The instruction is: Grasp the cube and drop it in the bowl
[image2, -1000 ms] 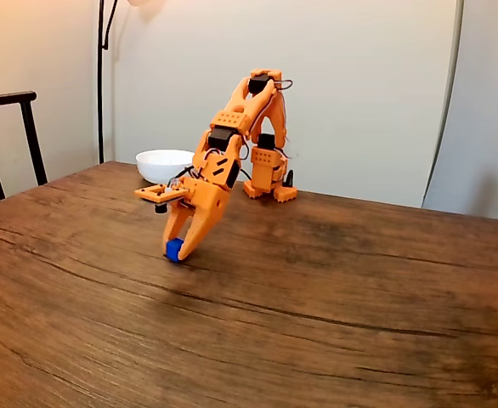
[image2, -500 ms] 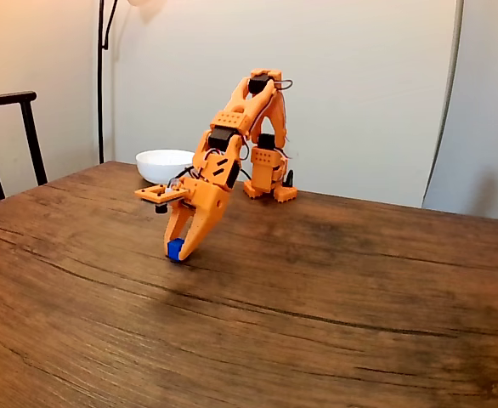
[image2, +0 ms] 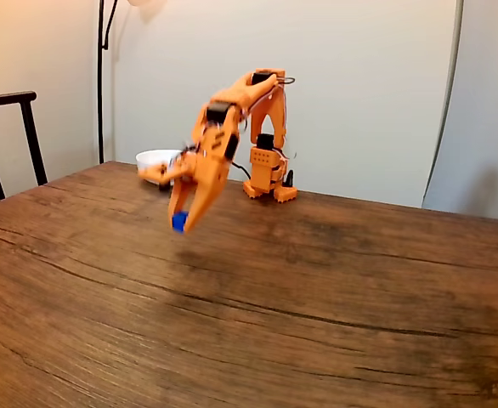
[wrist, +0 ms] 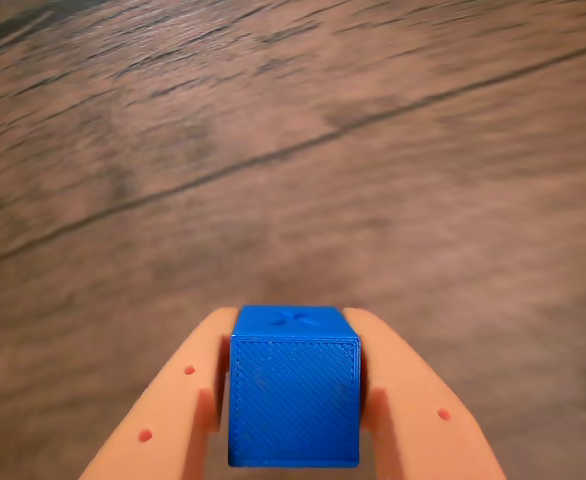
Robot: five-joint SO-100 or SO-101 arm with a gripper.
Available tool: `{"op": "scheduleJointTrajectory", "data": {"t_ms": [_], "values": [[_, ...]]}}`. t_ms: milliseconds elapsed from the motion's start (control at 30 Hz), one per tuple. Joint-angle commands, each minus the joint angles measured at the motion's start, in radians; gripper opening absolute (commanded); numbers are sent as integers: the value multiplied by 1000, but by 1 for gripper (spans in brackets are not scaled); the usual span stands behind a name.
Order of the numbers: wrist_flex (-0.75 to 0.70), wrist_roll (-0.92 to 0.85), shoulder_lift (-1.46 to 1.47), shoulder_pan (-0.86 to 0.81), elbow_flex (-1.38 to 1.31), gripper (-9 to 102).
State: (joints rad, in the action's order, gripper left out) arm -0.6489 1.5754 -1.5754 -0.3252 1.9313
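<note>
Wrist view, foreground: blue cube (wrist: 294,388) clamped between two orange fingers (wrist: 178,415), one pressed to each side face; blurred wood grain of the table (wrist: 373,180) beyond. Fixed view, mid-distance: orange gripper (image2: 182,223) clenched on the cube (image2: 179,222), held clear above the table (image2: 317,323), arm blurred. Farther back: white bowl (image2: 155,158) on the tabletop, partly hidden behind the arm, beside the arm's base (image2: 266,174). Far left: dark chair (image2: 11,136) against the wall.
</note>
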Motion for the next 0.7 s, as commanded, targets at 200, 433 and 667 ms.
{"op": "scheduleJointTrajectory", "data": {"t_ms": [200, 433, 667], "values": [[-279, 63, -308, -100, -31, 7], [-431, 123, -466, -204, -15, 7], [-583, 224, -609, -391, -15, 7]]}}
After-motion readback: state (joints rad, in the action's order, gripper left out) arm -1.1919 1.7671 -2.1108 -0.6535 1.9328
